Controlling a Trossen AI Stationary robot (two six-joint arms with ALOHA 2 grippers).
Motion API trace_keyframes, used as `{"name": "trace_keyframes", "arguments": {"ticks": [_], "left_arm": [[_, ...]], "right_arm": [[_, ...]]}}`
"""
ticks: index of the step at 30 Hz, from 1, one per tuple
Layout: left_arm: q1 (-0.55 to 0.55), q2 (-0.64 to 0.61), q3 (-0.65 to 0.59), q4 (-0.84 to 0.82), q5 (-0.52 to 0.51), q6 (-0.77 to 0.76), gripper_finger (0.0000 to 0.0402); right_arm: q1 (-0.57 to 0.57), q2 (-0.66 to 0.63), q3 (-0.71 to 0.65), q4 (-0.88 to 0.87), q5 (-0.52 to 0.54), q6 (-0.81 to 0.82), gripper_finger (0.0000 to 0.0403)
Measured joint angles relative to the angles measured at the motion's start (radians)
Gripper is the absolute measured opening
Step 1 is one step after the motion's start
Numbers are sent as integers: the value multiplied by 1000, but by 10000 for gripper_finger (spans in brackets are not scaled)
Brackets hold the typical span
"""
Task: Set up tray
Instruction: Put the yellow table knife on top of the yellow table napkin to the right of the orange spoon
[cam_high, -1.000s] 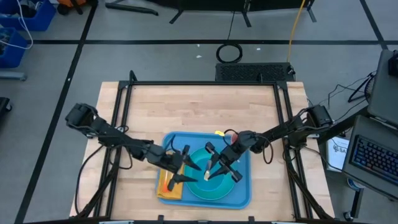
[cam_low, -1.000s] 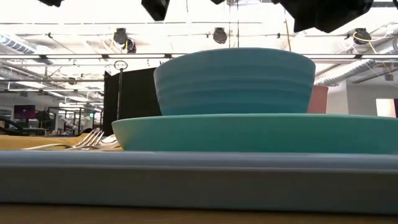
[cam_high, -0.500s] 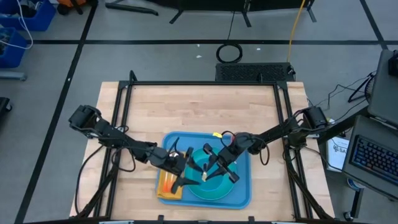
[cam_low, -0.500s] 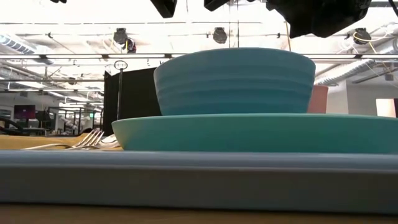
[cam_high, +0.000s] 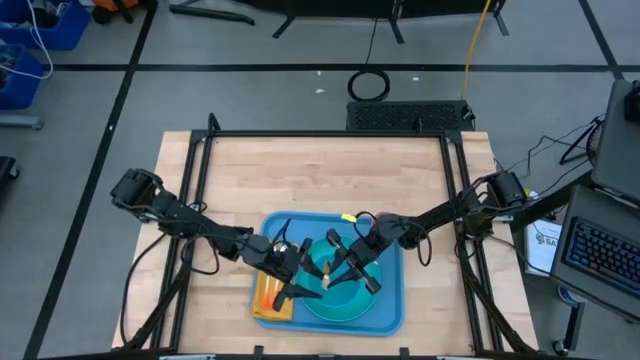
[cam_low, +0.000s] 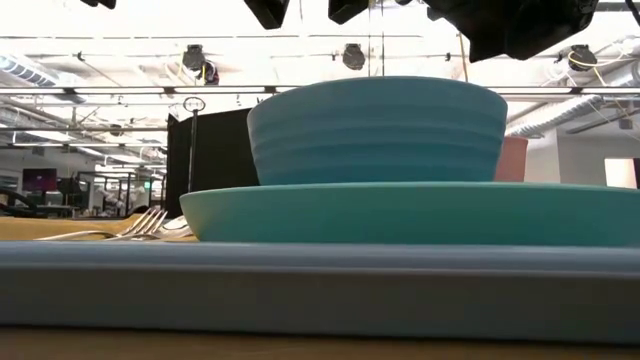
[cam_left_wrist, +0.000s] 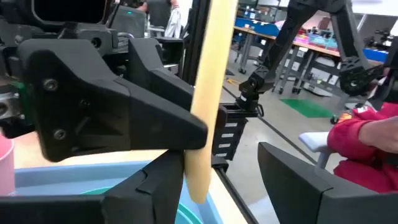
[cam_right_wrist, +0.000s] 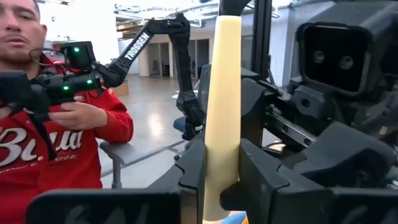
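The light-blue tray (cam_high: 385, 300) lies near the table's front edge. On it a turquoise plate (cam_low: 410, 212) carries a blue bowl (cam_low: 376, 130). My right gripper (cam_right_wrist: 221, 180) hangs over the bowl, shut on a cream stick-like utensil (cam_right_wrist: 222, 93), which also shows from above (cam_high: 327, 284). My left gripper (cam_left_wrist: 221, 158) faces it, open, one finger on each side of the utensil's lower end (cam_left_wrist: 199, 186). A fork (cam_low: 140, 225) rests on the yellow napkin (cam_high: 268, 298) at the tray's left. My right gripper pinches the cream utensil's lower part (cam_right_wrist: 219, 158) between its two fingers (cam_right_wrist: 261, 177). The fingers come roughly level from the table's right and lie across it. The utensil stands upright, clear above the bowl. Whether a finger (cam_left_wrist: 165, 183) of my left gripper touches it, I cannot tell.
A pink cup (cam_low: 512, 160) stands on the tray behind the bowl. A person in a red top (cam_right_wrist: 56, 143) sits beyond the table holding a controller arm. Bare wooden tabletop (cam_high: 320, 175) lies on the far side of the tray.
Both grippers have barely moved above the bowl. The cream utensil has stayed upright in my right gripper.
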Motion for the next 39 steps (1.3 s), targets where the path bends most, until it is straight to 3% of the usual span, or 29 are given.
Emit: {"name": "trace_keyframes", "arguments": {"ticks": [7, 21, 33, 39], "left_arm": [[5, 0, -1, -19, -4, -1, 168], [13, 0, -2, -35, -22, 11, 49], [1, 0, -2, -38, -58, 12, 47], [-7, 0, -2, -52, -117, 16, 47]], "right_arm": [[0, -1, 0, -40, 23, -9, 55], [0, -1, 0, -74, 44, -30, 55], [0, -2, 0, -95, 70, -9, 55], [0, -2, 0, -97, 72, 14, 87]]}}
